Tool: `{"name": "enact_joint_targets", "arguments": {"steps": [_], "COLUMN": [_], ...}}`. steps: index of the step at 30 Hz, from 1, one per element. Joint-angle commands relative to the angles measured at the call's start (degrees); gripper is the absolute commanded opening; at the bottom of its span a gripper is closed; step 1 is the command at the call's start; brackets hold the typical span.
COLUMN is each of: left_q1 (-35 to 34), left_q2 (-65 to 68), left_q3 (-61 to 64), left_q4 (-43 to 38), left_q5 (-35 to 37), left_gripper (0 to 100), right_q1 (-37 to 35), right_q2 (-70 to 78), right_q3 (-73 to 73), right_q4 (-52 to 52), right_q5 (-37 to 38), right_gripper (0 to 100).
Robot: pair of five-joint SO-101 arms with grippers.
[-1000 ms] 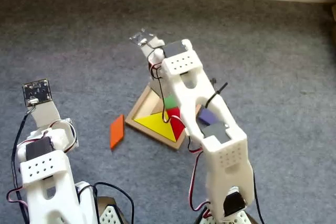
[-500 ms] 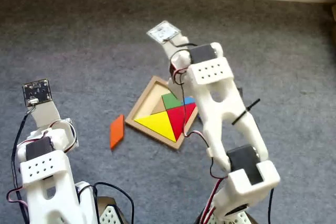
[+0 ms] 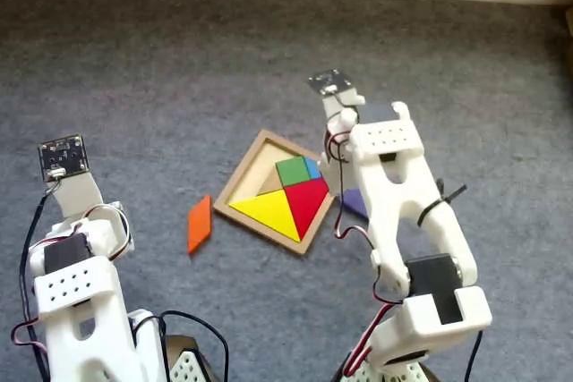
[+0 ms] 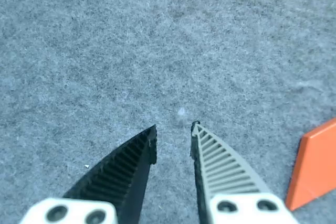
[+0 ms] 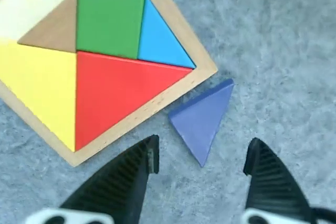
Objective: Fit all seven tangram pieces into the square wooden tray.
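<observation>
High view: the square wooden tray (image 3: 235, 174) lies diamond-wise on the grey carpet (image 3: 134, 69). Five pieces are seated in it: yellow triangle (image 3: 264, 212), red triangle (image 3: 307, 203), green square (image 3: 291, 170), blue triangle (image 3: 312, 167) and brown triangle (image 3: 270, 185). The strip of tray along the rim opposite the red triangle is vacant. The orange parallelogram (image 3: 199, 224) lies flat on the carpet, near the tray on the yellow triangle's side and not touching it. The purple triangle (image 3: 354, 201) lies just outside the rim on the red triangle's side, partly hidden by the arm above it.

Left wrist view: the left gripper (image 4: 174, 126) hangs over bare carpet, its fingers slightly parted and grasping nothing. The orange parallelogram (image 4: 315, 163) lies off to one side of it.

Right wrist view: the right gripper (image 5: 203, 145) is spread wide and empty above the purple triangle (image 5: 202, 119), which lies just beside the tray rim (image 5: 157, 106).

Hazards, as a judgement:
- The finger nearer the tray may strike or catch the rim on descent, shifting the tray and unseating the fitted pieces.
- The purple triangle is thin and flat on soft pile; the fingers may close over it and skid off, or push it under the rim.
- Its tapered sides offer poor parallel surfaces, so a pinch may squeeze it out sideways.
</observation>
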Motion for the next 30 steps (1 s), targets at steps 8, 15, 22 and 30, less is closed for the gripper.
{"name": "enact_joint_targets", "arguments": {"steps": [8, 15, 22, 30], "left_q1": [1.6, 1.6, 5.6, 16.8], "left_q2": [-1.1, -1.1, -1.1, -0.7], "left_q3": [0.0, 0.0, -0.3, -10.1], "left_q4": [-0.9, -0.9, -0.5, 9.2], "left_q5": [0.3, 0.3, 0.3, -1.9], "left_gripper": [13, 13, 17, 25], "right_q1": [2.4, 2.3, 2.8, 3.6], "right_q2": [-2.9, -2.9, -2.0, -8.7], "right_q3": [5.8, 6.3, 5.8, 6.9], "right_q4": [-11.6, -12.2, -7.5, -0.8], "right_q5": [-0.8, -0.9, -5.7, -9.0], "right_gripper": [27.0, 27.0, 25.4, 23.4]}}
